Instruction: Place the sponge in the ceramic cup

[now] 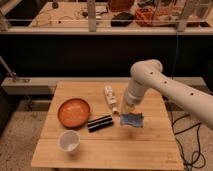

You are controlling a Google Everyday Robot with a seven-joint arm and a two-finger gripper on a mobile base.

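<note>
The white ceramic cup point(69, 140) sits closest, at the front left of the table point(110, 155), with only its white inside showing. Further back and to the right, the blue sponge point(133, 120) is right under the gripper point(129, 111). I cannot tell if the gripper grips it.

My arm point(167, 86) angles in from the right, elbow bent, hand point(129, 111) pointing down well above the counter point(105, 152).
</note>
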